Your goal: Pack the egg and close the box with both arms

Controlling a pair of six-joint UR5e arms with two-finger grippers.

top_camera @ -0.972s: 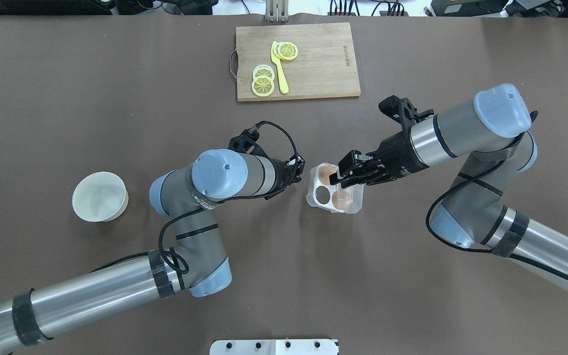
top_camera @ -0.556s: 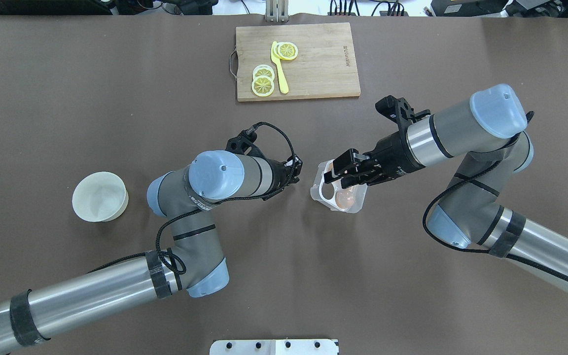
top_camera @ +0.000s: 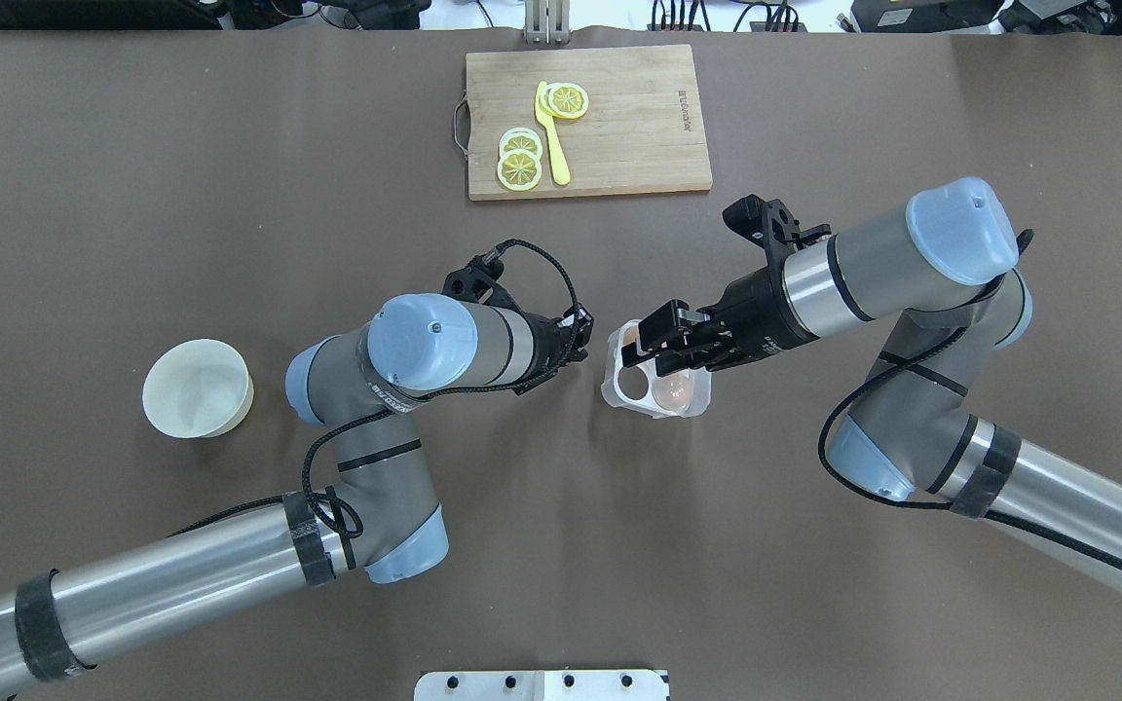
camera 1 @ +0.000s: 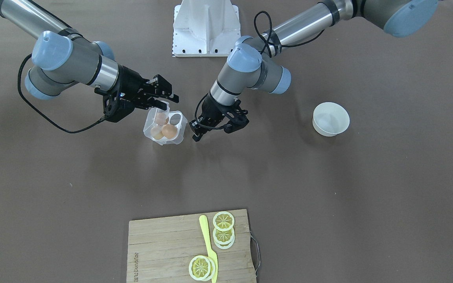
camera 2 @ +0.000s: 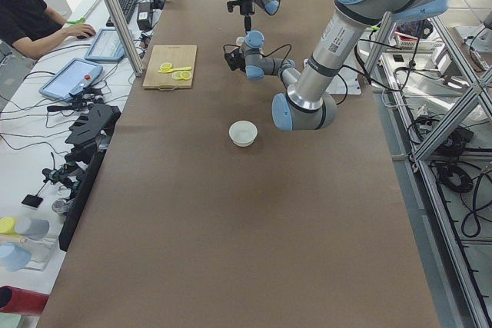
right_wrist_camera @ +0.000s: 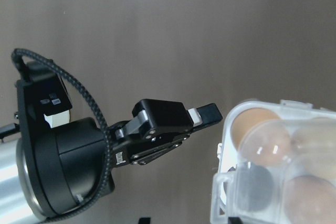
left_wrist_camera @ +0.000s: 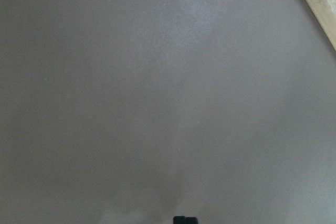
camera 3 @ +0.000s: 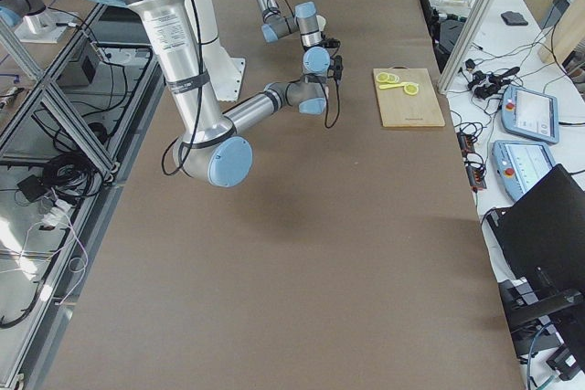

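**A:** Fig., overhead view, L to R. (a) White bowl [top_camera: 242,399], far L, well apart from the rest. (b) Left gripper [right_wrist_camera: 202,115], just beside the box and not touching it. Its fingers look pressed together on nothing, going by the right wrist view.

**B:** And (c), the box [camera 1: 180,135]?

**A:** Mid-table between the two grippers, tipped a little. Three cells are filled and one is vacant. The egg [camera 1: 169,130], the orange-brown one, sits in the cell on the operators' side toward (b). Clear domes show over the eggs, but the lid is still partly open, at a slant. The tab hasn't caught. (d) Right gripper [top_camera: 654,352] has its fingers part open above the box, not gripping it.

**B:** Handling?

**A:** Thin clear plastic, so prob. light, springy and slick. It would likely flex or skate if pushed from one side only. The eggs are smooth, brittle and loose in their cells. I'd take hold at the rim or tab, never on the domes, w/ one gripper bracing and the other pressing near the latch. Keep the force gentle, or a shell cracks or the box pops out of the grip.
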